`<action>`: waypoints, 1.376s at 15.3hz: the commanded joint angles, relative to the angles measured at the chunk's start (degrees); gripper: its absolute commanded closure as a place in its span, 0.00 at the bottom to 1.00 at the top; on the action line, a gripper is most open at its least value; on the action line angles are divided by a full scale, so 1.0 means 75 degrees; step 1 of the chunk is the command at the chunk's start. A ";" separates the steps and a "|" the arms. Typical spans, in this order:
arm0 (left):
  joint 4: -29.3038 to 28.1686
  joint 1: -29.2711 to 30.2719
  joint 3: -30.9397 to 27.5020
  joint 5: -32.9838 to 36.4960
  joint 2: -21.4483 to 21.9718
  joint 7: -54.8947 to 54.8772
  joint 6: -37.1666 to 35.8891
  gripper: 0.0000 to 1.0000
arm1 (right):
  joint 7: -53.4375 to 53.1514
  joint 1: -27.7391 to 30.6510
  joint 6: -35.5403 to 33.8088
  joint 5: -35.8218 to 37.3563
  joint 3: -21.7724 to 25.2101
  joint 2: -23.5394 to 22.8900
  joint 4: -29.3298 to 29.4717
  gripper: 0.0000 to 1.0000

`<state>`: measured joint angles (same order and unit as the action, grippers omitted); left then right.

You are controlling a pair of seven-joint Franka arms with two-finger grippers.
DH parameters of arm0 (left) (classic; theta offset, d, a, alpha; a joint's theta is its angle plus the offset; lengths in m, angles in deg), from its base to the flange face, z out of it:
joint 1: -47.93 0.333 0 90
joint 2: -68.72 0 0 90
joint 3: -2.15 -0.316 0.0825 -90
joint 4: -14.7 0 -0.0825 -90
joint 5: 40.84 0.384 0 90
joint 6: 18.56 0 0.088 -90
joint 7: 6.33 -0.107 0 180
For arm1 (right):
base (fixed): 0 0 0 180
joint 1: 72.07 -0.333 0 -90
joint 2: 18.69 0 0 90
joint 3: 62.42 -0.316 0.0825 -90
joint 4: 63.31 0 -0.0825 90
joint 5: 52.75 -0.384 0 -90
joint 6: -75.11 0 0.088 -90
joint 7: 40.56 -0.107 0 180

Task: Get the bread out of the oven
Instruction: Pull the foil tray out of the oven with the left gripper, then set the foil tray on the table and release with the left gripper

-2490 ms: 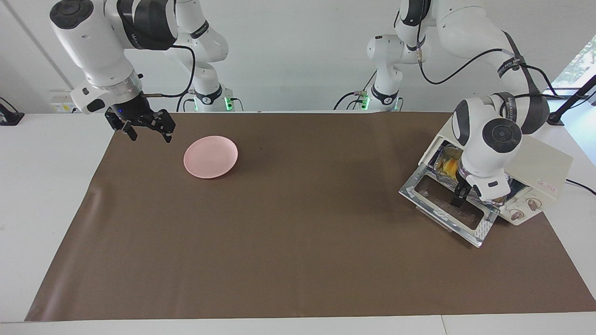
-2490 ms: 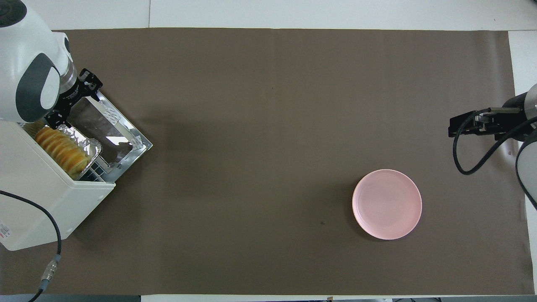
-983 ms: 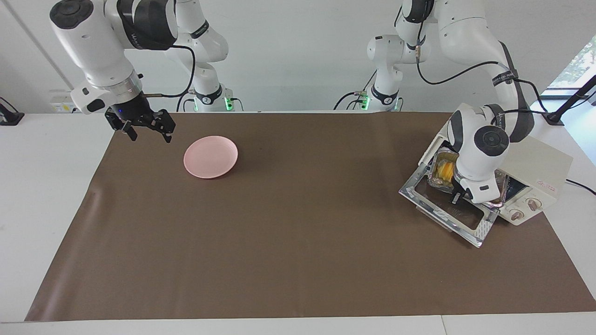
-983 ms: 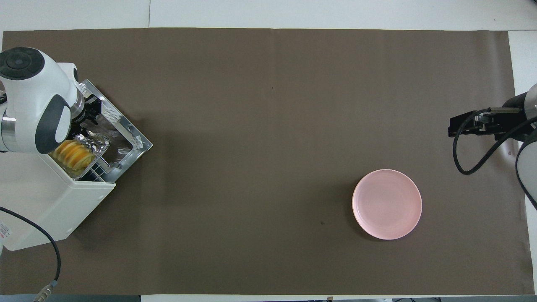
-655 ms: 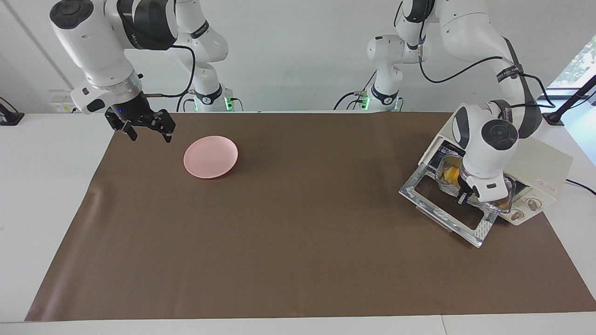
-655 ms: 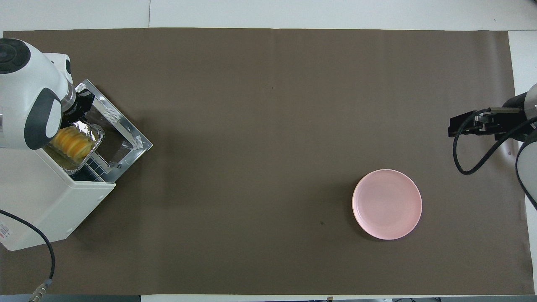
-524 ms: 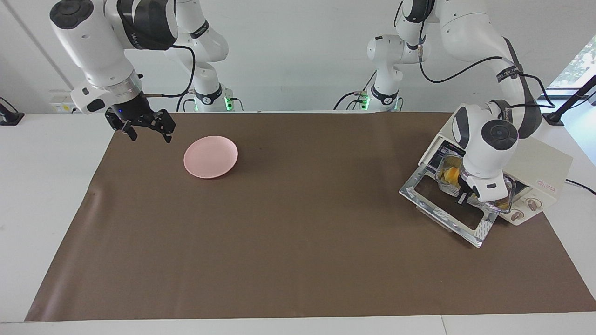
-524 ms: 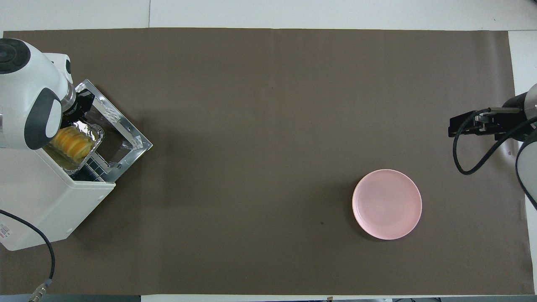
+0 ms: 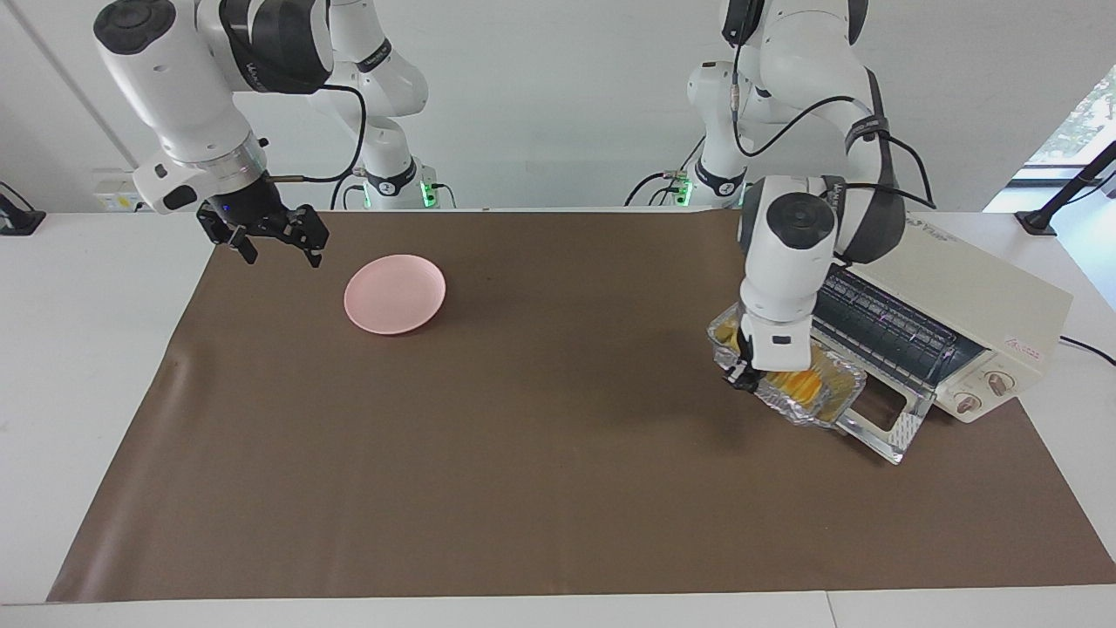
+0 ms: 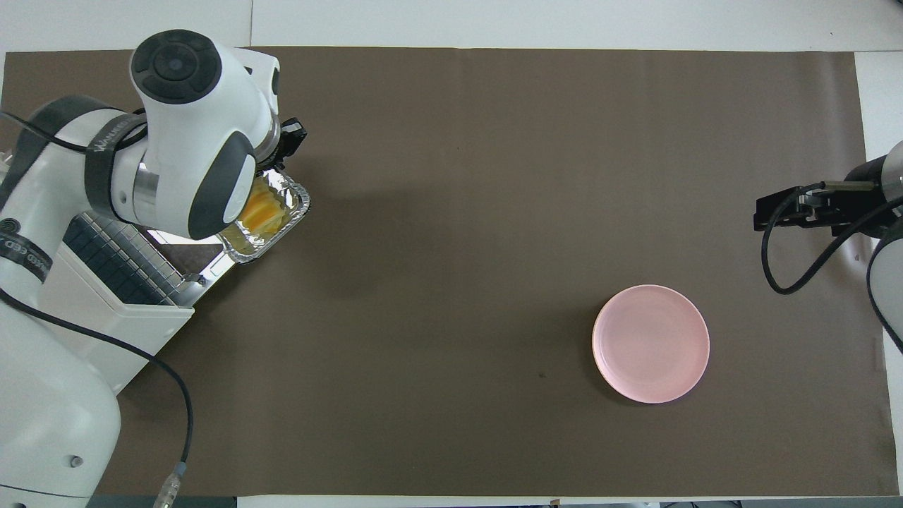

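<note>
The bread [image 9: 803,382] lies in a crinkled foil tray [image 9: 833,394], outside the cream-white oven [image 9: 976,301]. My left gripper [image 9: 744,380] is shut on the tray's long side rim and holds it over the free edge of the open door [image 9: 885,427] and the mat. The wire rack [image 9: 889,327] inside the oven is bare. In the overhead view the bread [image 10: 262,208] and tray [image 10: 293,204] show beside the left gripper [image 10: 288,149], with the oven [image 10: 95,321] under the arm. My right gripper [image 9: 275,242] is open and waits above the mat's edge at the right arm's end.
A round pink plate [image 9: 394,294] lies on the brown mat toward the right arm's end; it also shows in the overhead view [image 10: 650,343]. The oven's cable [image 10: 180,423] runs off to the right in the facing view. The right gripper [image 10: 779,212] hangs over the mat's edge.
My left gripper has pulled the foil tray with the bread out of the oven, across the open door toward the table's middle. The right arm has not moved.
</note>
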<state>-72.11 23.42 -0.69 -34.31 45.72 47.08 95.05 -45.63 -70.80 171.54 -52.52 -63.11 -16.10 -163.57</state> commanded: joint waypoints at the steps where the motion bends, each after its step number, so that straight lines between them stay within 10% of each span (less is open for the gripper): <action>1: 0.1946 -0.0446 0.0399 -0.0575 -0.1135 -0.0102 -0.0544 1.00 | 0.0149 0.0087 -0.0154 0.0134 -0.0072 0.0042 0.0055 0.00; 5: 0.4321 -0.1417 0.0625 -0.0554 -0.2933 -0.0160 -0.1835 1.00 | 0.0149 0.0087 -0.0154 0.0134 -0.0072 0.0042 0.0055 0.00; 13: 0.3831 -0.3257 0.0637 0.0358 -0.2992 -0.1215 -0.1660 1.00 | 0.0149 0.0087 -0.0154 0.0134 -0.0072 0.0042 0.0055 0.00; 21: 0.2026 -0.3412 0.0648 0.0559 -0.2512 -0.1565 -0.0348 0.98 | 0.0149 0.0087 -0.0154 0.0134 -0.0072 0.0042 0.0055 0.00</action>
<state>-50.10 -1.74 4.55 -31.31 23.50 37.11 88.69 -45.63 -70.80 171.54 -52.52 -63.11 -16.10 -163.57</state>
